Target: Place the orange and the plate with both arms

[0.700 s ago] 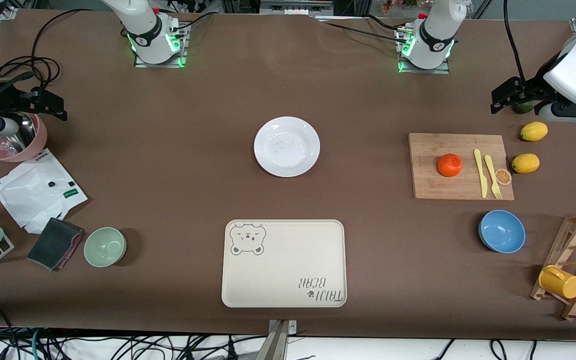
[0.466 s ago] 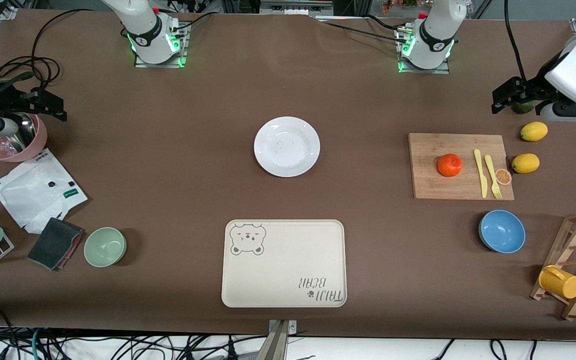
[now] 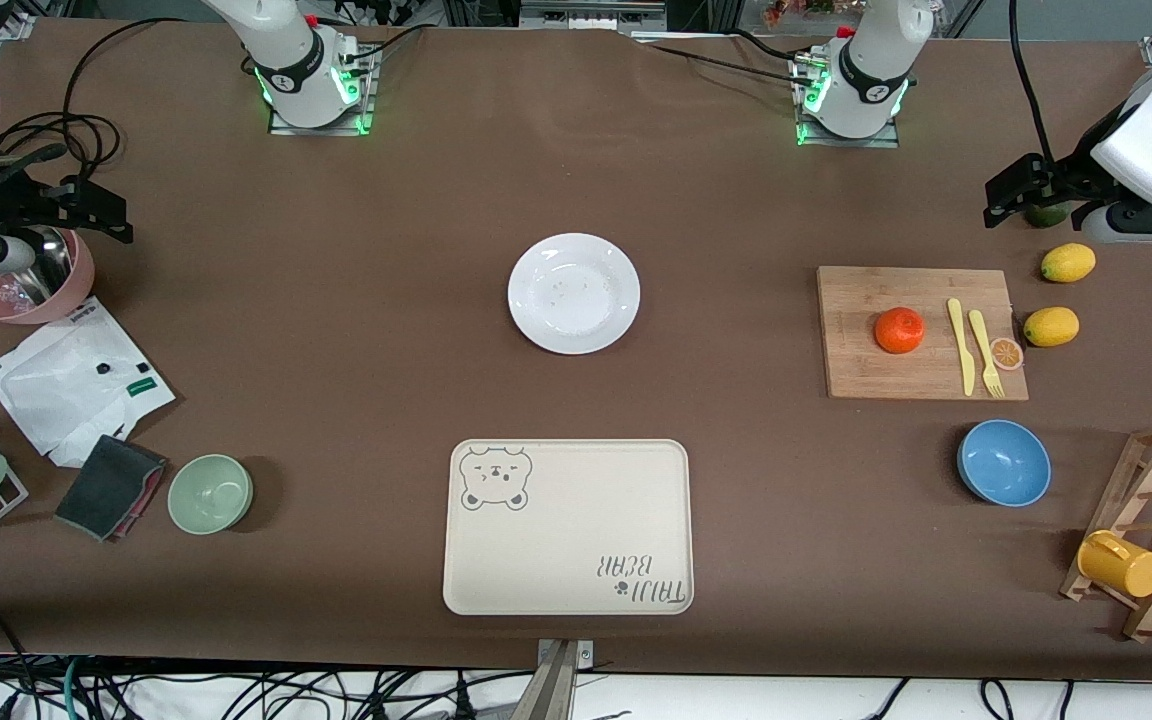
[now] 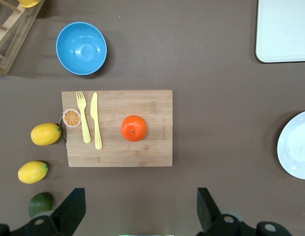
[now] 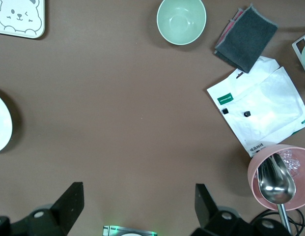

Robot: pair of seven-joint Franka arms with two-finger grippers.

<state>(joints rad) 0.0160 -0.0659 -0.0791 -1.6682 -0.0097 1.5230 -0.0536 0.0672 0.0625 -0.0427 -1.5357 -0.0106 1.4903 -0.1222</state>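
Note:
The orange [image 3: 899, 330] sits on a wooden cutting board [image 3: 866, 375] toward the left arm's end of the table. It also shows in the left wrist view [image 4: 134, 128]. The white plate [image 3: 574, 293] lies empty at the table's middle; its edge shows in the left wrist view [image 4: 295, 145] and the right wrist view [image 5: 1, 123]. My left gripper [image 3: 1021, 190] [image 4: 140, 199] hangs high, open and empty. My right gripper [image 3: 71, 205] [image 5: 137, 194] hangs high at the right arm's end, open and empty.
A cream bear-print tray [image 3: 566, 560] lies nearer the camera than the plate. A yellow knife [image 3: 958, 345], a fork and an orange slice lie on the board. Two lemons [image 3: 1051, 326], a lime, a blue bowl [image 3: 1004, 462] and a cup rack are close by. A green bowl [image 3: 210, 493], cloth, white bag and pink bowl [image 3: 21, 285] are at the right arm's end.
The left arm's wrist, the orange, the plate and the right arm have not moved.

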